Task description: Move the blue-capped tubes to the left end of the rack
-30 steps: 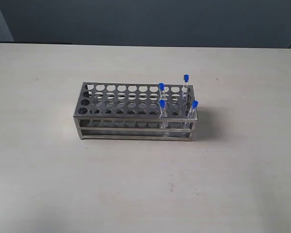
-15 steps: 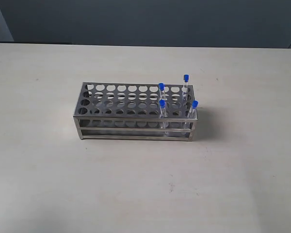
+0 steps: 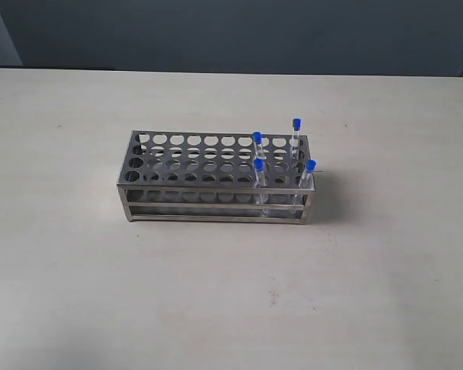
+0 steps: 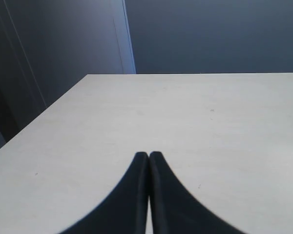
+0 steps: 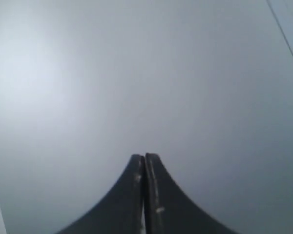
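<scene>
Blue-capped tubes are being held rightward in the rack; left end effector and right end effector are being held closed.

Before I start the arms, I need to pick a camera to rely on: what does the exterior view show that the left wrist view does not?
Only the exterior view: the steel rack, with four blue-capped tubes standing at its right end in that view. No arm appears there.
Only the left wrist view: the left pincer, its jaws pressed together and holding nothing, over a bare corner of the table.
Both: the pale tabletop and the dark wall behind it.
</scene>
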